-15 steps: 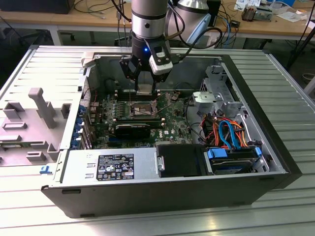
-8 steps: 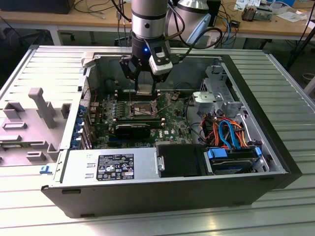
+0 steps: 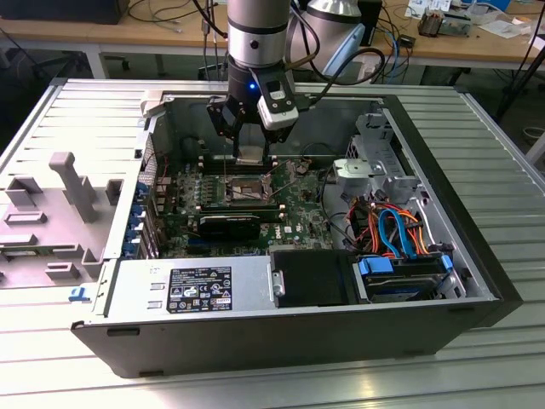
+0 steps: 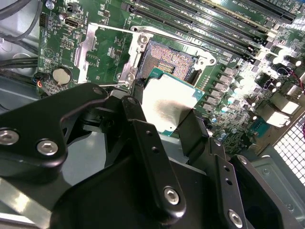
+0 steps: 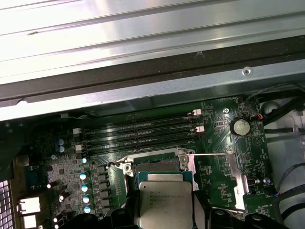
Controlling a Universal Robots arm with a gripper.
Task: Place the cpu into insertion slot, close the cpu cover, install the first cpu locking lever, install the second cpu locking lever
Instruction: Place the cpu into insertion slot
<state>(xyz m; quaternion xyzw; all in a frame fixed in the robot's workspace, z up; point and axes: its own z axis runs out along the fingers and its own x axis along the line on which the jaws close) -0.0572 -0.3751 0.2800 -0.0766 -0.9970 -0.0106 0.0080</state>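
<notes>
Just beneath the jaws, which grip the cpu (image 4: 169, 107) by its edges, the insertion slot (image 4: 169, 59) sits uncovered with the cpu cover (image 4: 85, 50) swung aside, so you risk bending pins if the chip descends tilted or misaligned.

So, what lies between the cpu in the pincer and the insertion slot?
Nothing: in both wrist views the stretch from cpu to insertion slot is bare, with the cpu cover swung open aside.
</notes>
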